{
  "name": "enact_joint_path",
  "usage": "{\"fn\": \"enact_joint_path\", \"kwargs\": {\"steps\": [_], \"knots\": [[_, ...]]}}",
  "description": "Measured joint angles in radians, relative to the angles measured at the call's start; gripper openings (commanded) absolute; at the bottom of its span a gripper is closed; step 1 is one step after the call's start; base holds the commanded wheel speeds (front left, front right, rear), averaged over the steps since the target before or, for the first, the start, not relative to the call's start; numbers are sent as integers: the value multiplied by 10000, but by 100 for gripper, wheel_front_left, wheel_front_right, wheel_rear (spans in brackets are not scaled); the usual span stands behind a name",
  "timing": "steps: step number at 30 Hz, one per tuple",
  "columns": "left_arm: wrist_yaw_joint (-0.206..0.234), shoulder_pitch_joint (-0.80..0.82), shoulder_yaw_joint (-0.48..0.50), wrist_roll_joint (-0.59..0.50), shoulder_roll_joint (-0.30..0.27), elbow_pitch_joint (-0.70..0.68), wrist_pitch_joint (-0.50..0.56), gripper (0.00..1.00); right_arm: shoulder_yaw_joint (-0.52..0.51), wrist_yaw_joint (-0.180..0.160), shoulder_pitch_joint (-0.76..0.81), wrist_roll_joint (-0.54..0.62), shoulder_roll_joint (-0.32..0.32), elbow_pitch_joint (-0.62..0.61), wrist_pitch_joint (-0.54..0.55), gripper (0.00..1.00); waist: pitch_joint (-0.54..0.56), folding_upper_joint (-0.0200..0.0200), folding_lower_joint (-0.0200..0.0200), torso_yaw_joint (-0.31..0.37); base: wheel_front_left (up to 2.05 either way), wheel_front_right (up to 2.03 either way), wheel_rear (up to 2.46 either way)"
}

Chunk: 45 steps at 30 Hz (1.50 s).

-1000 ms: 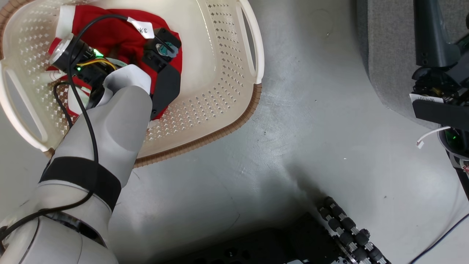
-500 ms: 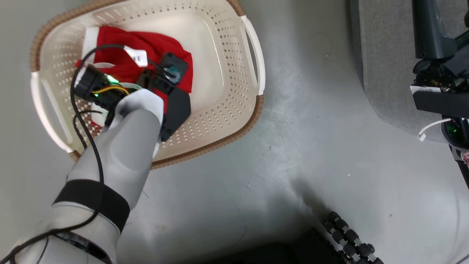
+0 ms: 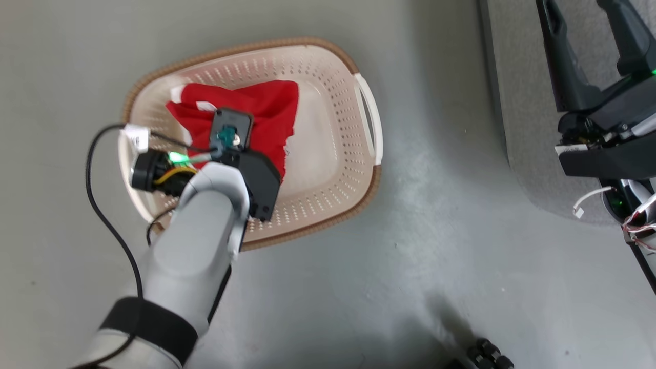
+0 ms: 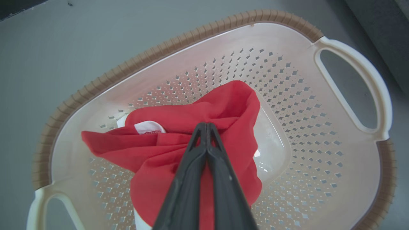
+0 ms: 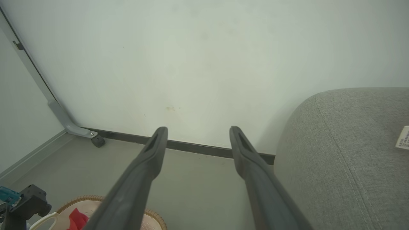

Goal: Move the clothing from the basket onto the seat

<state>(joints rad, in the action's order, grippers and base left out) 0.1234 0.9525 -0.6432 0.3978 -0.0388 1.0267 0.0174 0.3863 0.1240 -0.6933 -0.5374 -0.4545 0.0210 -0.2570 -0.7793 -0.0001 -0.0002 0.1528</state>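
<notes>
Our left gripper [image 4: 207, 126] pinches a thin fold of the clothing [image 4: 230, 105] inside the basket [image 4: 287, 80], our right gripper [image 5: 198, 131] gapes empty by the seat [image 5: 345, 153], and we fear so slight a hold could slip when lifted, dropping it back.

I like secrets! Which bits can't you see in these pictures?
Left wrist view: the soft red clothing hides the floor of the cream perforated plastic basket beneath it.
Head view: the left gripper hides its fingertips under its wrist.
Right wrist view: the white label on the grey fabric seat is cut by the right edge.
</notes>
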Motion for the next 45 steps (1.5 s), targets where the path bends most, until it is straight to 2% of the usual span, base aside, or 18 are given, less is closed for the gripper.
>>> {"fn": "enact_joint_path", "kwargs": {"steps": [9,17,30,41,45], "knots": [[0,-1292,-479,1158,8,-1275,-1356,0,90,4,582,0,52,614,2,100,1401,0,0,-458,0,0,0],[0,-1894,-468,1818,8,-1743,-2474,0,115,4,1115,15,71,949,2,100,2487,0,1,-814,0,0,0],[0,-2669,-422,2219,10,-2307,-2667,0,-86,4,2307,207,288,1404,2,100,4005,0,0,-1361,0,0,0],[0,-3590,349,2113,10,-2773,-2667,0,-163,2,2931,481,809,1939,4,100,5130,0,1,-1714,0,0,0],[0,-3912,591,1893,12,-3049,-2667,0,-339,-102,3340,525,974,2111,4,100,5527,1,0,-1811,0,0,0]]}}
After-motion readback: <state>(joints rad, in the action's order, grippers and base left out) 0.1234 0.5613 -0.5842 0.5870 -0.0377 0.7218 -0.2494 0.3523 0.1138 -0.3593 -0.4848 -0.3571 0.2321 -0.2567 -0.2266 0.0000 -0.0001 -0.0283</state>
